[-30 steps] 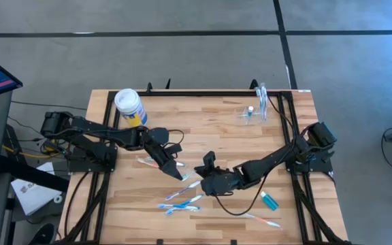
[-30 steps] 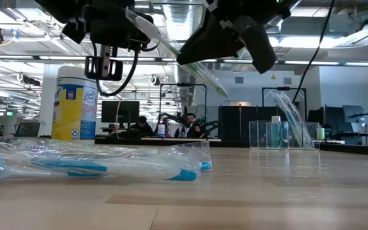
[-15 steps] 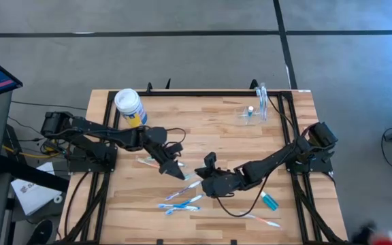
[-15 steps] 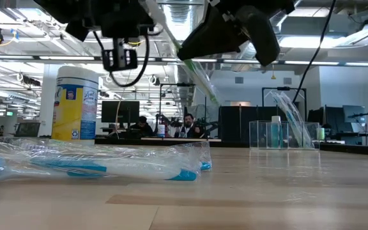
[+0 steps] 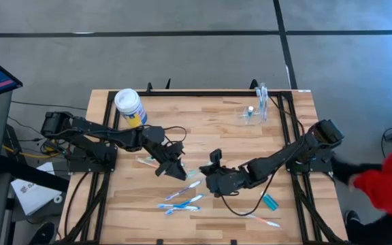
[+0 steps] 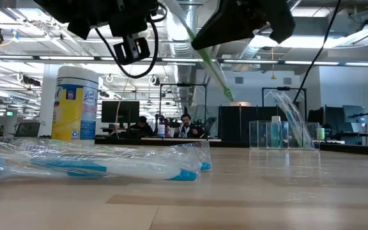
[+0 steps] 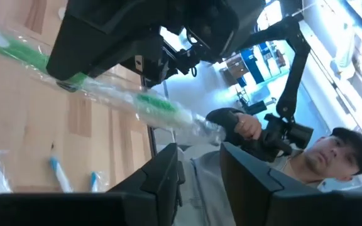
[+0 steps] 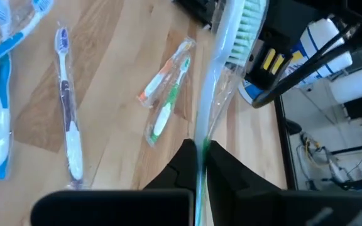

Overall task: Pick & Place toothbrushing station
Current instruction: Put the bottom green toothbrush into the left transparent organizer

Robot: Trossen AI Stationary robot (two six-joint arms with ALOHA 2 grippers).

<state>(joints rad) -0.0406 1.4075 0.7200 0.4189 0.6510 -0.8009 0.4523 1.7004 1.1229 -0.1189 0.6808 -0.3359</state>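
Left hand [image 5: 171, 167] has just parted its fingers and released the wrapped toothbrush [image 8: 213, 75]. Right hand [image 5: 211, 178], clamped shut on it, now carries it alone above the surface [image 5: 203, 119]. Handover judged complete. Cup [image 5: 248, 113] stands well apart, far right corner. Canister [image 5: 129, 107] and loose brushes [image 5: 182, 201] lie off that path.

The right gripper [image 8: 200, 152] had its two dark fingers [image 8: 182, 158] pinched on a green-handled toothbrush in a clear plastic sleeve [image 8: 213, 88] — the white-and-green bristle head rose past them toward a dark piece of robot hardware [image 8: 288, 44]. On the pale wooden tabletop [image 8: 118, 69] lay other wrapped brushes: an orange one and a green one [image 8: 167, 95] side by side, a purple-and-white one [image 8: 68, 116] and two blue ones [image 8: 0, 119], crossed. Near the table edge stood a white-lidded canister [image 8: 322, 37].
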